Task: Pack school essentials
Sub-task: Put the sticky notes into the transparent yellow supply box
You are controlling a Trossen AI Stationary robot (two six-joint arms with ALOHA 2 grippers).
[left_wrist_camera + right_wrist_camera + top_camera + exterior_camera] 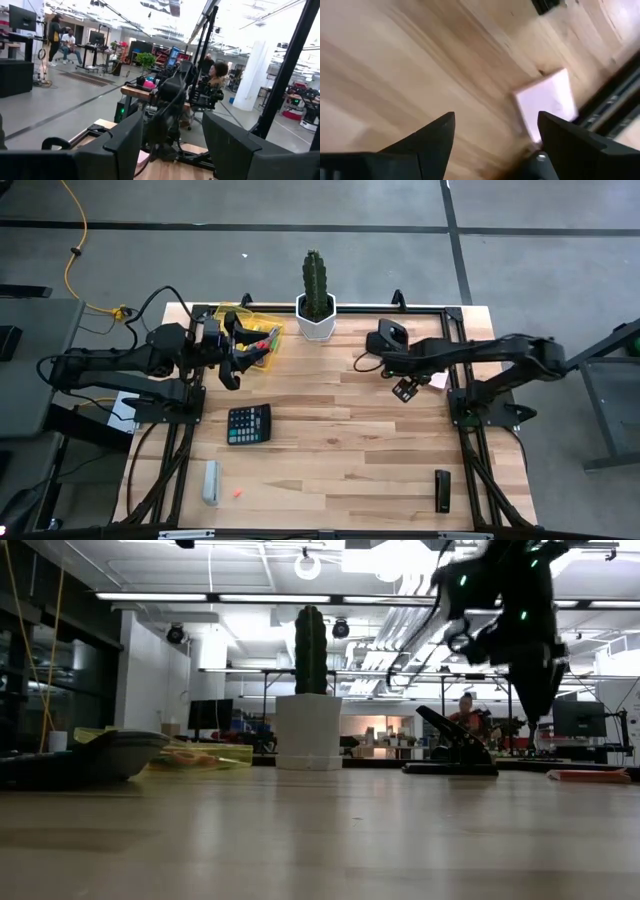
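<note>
Desk [340, 440]: pale wooden planks in a black frame, carrying everything below.
Left arm: reaches in from the desk's left edge toward the far-left corner.
Right arm: reaches in from the right edge toward the desk's far middle.
Cactus [316, 285]: upright in a white pot [316, 325] at the middle of the far edge; the low view shows it standing straight.
Yellow tray [262, 328]: at the far-left corner, just left of the pot; it holds the school essentials [268, 340], a small heap of red and green pieces too small to tell apart.
Calculator [248, 423]: black, lying flat left of the desk's centre, well clear of the tray.
Stapler [388, 335]: black, near the far edge, right of the pot, close by the right arm.
Pale grey bar [211, 481]: near the front-left corner, lying along the left edge.
Dark block [442, 490]: near the front-right corner.
Pink pad [547, 102]: flat on the wood near the right edge, just beside the right gripper.
Orange bit [238, 494]: tiny, beside the grey bar near the front edge.
Left gripper [232, 365]: raised over the near edge of the yellow tray, fingers [122, 145] released and spread, nothing between them.
Right gripper [405, 390]: hangs over bare wood beside the pink pad, fingers [432, 137] spread wide, released, grasping nothing.
</note>
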